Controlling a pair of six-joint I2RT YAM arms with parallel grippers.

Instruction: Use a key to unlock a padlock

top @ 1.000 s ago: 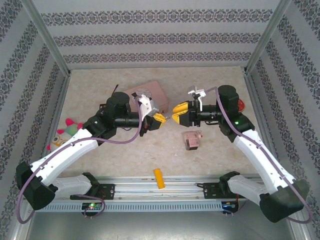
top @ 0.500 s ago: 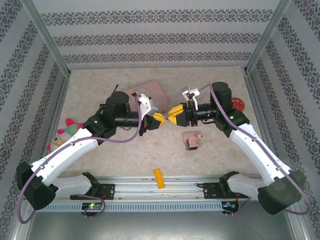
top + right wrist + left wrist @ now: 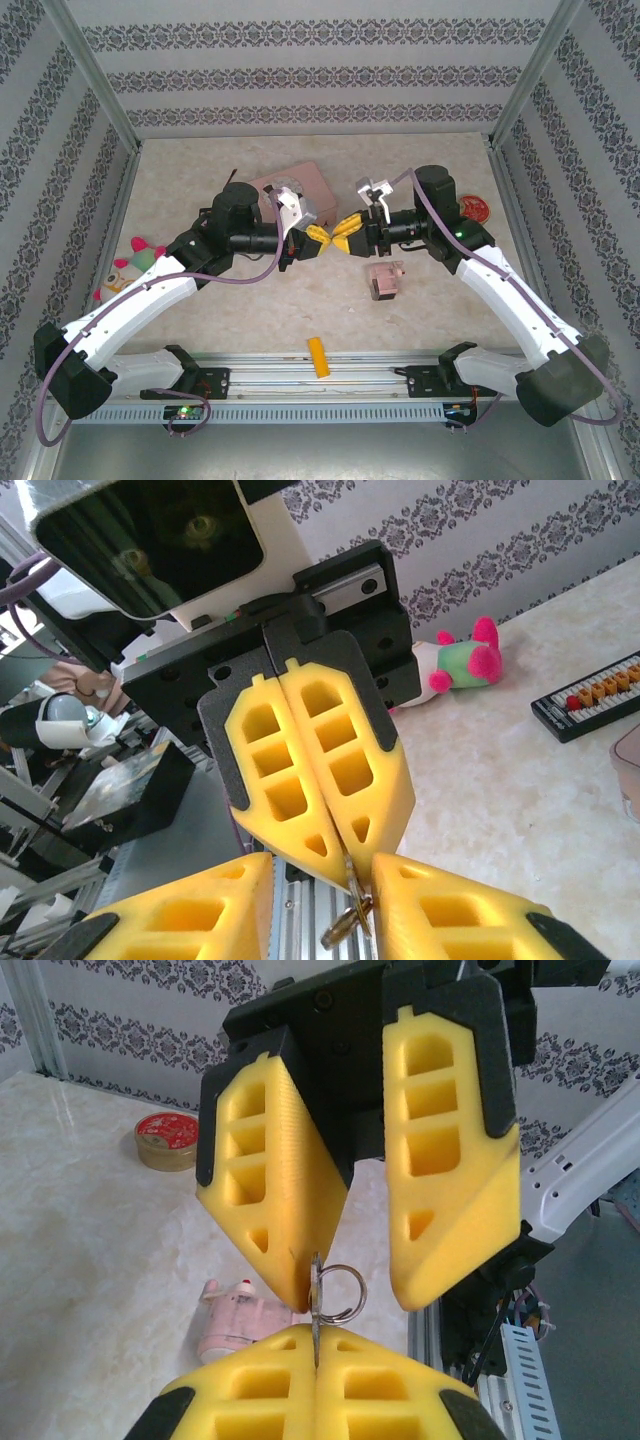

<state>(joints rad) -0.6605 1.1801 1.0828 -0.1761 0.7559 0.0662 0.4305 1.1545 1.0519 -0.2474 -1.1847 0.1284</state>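
Note:
My left gripper [image 3: 318, 238] hangs in mid-air over the table's middle, shut on a small flat key [image 3: 316, 1290] with a wire ring [image 3: 347, 1290]. The key's end sticks out past its closed tips [image 3: 316, 1332]. My right gripper [image 3: 343, 232] faces it tip to tip and is open, one finger on each side of the protruding key. In the left wrist view one right finger [image 3: 290, 1260] touches the key and the other stands clear of the ring. In the right wrist view the key [image 3: 352, 915] lies against my right-hand finger [image 3: 450, 910]. The padlock is hidden.
A small pink boxy block [image 3: 383, 278] lies under the right gripper. A pink tin [image 3: 300, 185] sits behind the left wrist. A red-lidded round tin [image 3: 475, 208] is at the far right, a yellow block [image 3: 317, 357] by the front rail, and a plush toy [image 3: 130, 265] at the left wall.
My right gripper has moved left until its fingers straddle the key, and its jaws have narrowed a little. The left arm has held still with the key.

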